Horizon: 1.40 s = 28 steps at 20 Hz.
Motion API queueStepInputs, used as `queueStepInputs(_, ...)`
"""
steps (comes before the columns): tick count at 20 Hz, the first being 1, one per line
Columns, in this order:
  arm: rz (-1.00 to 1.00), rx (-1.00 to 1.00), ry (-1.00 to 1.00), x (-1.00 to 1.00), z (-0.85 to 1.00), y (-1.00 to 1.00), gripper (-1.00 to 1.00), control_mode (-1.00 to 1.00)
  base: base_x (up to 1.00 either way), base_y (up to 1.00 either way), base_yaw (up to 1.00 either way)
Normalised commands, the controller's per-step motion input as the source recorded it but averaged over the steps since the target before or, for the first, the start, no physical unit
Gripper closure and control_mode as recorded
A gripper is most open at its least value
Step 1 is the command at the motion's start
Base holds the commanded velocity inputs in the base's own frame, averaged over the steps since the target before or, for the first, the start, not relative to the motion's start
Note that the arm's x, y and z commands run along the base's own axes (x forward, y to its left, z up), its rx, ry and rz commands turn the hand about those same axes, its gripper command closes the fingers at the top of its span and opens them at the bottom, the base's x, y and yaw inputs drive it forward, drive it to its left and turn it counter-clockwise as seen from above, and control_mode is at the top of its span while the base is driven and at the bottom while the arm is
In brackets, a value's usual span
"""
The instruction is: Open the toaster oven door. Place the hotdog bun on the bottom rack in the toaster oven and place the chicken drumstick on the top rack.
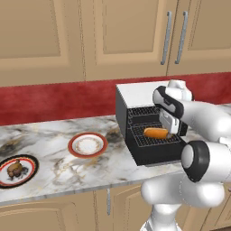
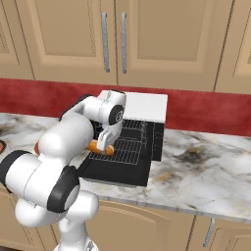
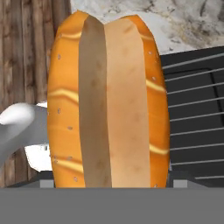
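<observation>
Now hotdog bun between gripper fingers, above bottom rack.

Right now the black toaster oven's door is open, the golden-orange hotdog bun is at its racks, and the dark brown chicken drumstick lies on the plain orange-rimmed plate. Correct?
Not quite. The dark brown chicken drumstick lies on the black-and-red-rimmed plate at far left; the orange-rimmed plate is bare, as the left base view shows. The rest stands.

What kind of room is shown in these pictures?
Most likely a rendered home kitchen: a marble counter under wooden wall cabinets, with an open toaster oven and a chicken drumstick on a plate.
</observation>
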Motion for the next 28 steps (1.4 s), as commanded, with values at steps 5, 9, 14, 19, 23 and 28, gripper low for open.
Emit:
queueStepInputs(5, 0.00, 0.00, -0.05, 0.14, -0.08, -0.08, 1.00, -1.00, 0.00, 0.00, 0.00)
queueStepInputs(9, 0.00, -0.04, -0.13, 0.12, -0.16, -0.04, 1.00, -1.00, 0.00, 0.00, 0.00)
queueStepInputs(14, -0.03, -0.03, -0.14, 0.15, -0.16, 0.00, 1.00, -1.00, 0.00, 0.00, 0.00)
queueStepInputs(19, -0.05, -0.03, -0.07, 0.18, -0.24, 0.00, 1.00, -1.00, 0.00, 0.00, 0.00)
queueStepInputs(23, -0.01, -0.03, 0.00, 0.25, -0.23, 0.00, 1.00, -1.00, 0.00, 0.00, 0.00)
queueStepInputs(28, 0.00, -0.02, 0.00, 0.25, -0.15, -0.05, 1.00, -1.00, 0.00, 0.00, 0.00)
